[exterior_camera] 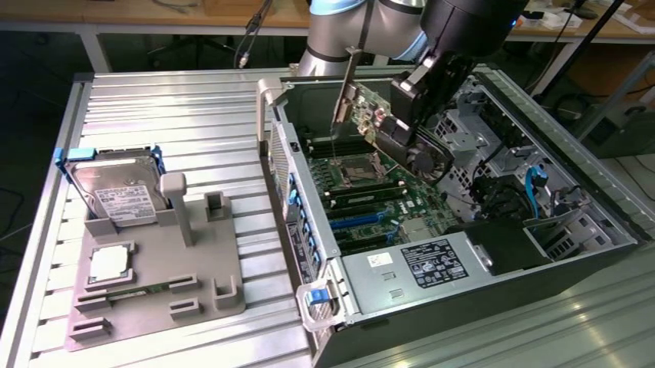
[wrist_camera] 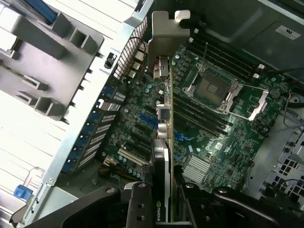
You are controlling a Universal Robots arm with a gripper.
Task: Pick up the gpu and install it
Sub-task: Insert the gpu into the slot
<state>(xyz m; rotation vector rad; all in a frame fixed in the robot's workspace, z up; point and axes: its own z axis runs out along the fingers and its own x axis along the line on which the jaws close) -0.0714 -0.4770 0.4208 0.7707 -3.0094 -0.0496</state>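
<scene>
I have the gripper [wrist_camera: 164, 209] closed narrow on the gpu [exterior_camera: 370, 115], clamping its flat faces toward the end away from the silvery bracket [wrist_camera: 164, 35]. In the upper middle of the exterior view the card hangs tilted inside the open computer case [exterior_camera: 573, 207]. It is above the motherboard [exterior_camera: 373, 192] and, by my judgement, not seated. Through the wrist camera it is edge-on, its long axis running straight from the jaws out to the bracket. The blue expansion slot [wrist_camera: 148, 121] runs across under that line, showing on both sides of the card, and looks skewed to it.
</scene>
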